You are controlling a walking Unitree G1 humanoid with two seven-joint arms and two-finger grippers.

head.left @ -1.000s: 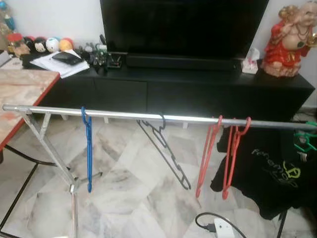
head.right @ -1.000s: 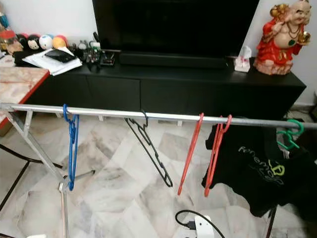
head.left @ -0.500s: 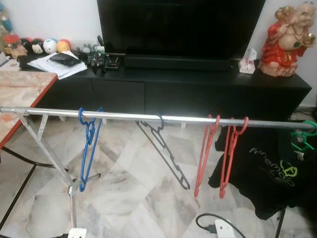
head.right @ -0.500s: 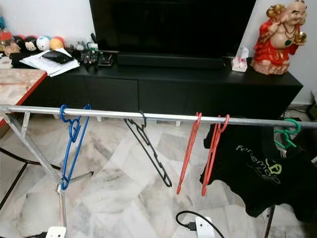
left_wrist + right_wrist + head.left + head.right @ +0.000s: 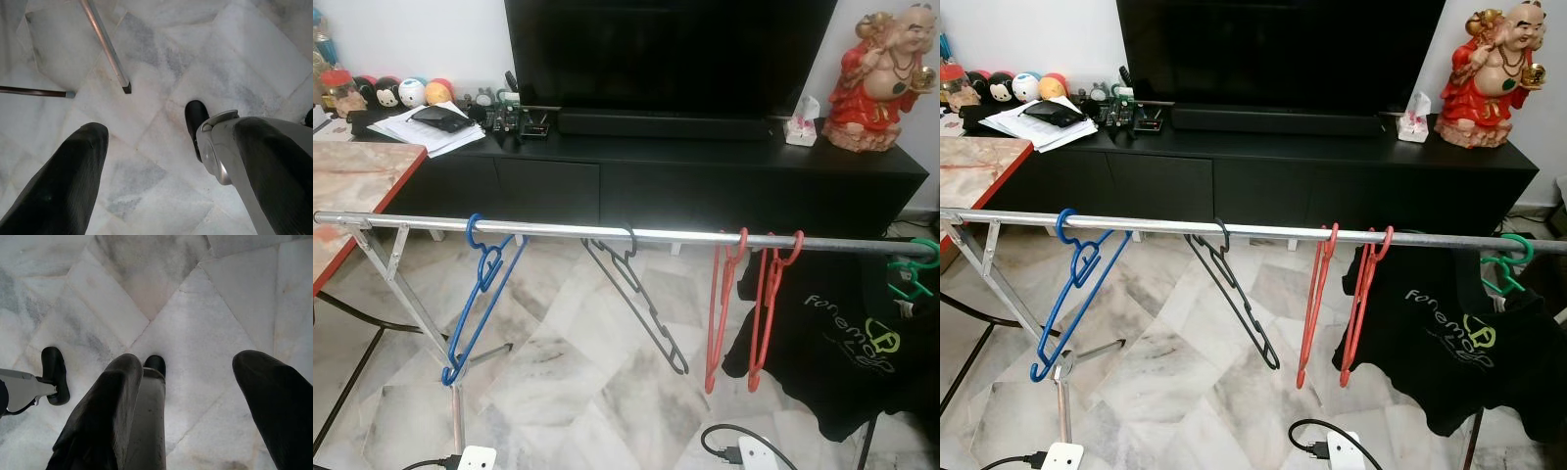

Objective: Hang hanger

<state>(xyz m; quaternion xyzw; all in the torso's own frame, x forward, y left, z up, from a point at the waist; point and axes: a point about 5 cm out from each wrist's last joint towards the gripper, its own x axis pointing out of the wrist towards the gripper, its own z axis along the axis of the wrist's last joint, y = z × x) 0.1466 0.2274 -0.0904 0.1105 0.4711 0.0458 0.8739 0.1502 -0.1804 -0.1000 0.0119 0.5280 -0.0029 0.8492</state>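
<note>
A silver rail (image 5: 558, 231) of a drying rack runs across in front of me. A blue hanger (image 5: 487, 262) hangs from it by its hook at the left, its body slanting down to the left. Further right hang a black hanger (image 5: 641, 302), two red hangers (image 5: 717, 313) (image 5: 764, 313), and a green hanger (image 5: 909, 269) carrying a black T-shirt (image 5: 842, 343). My left gripper (image 5: 166, 161) is open and points down at the marble floor, with nothing between its fingers. My right gripper (image 5: 190, 396) is also open over the floor and holds nothing.
A black TV console (image 5: 705, 166) with a TV and a red statue (image 5: 886, 69) stands behind the rack. A marble-topped table (image 5: 352, 186) is at the left. White power strips (image 5: 475, 458) (image 5: 754, 452) lie on the floor. A rack leg (image 5: 105, 46) stands near my left gripper.
The blue hanger has turned on the rail from edge-on to slanting down to the left. A power strip has moved into view at the lower left.
</note>
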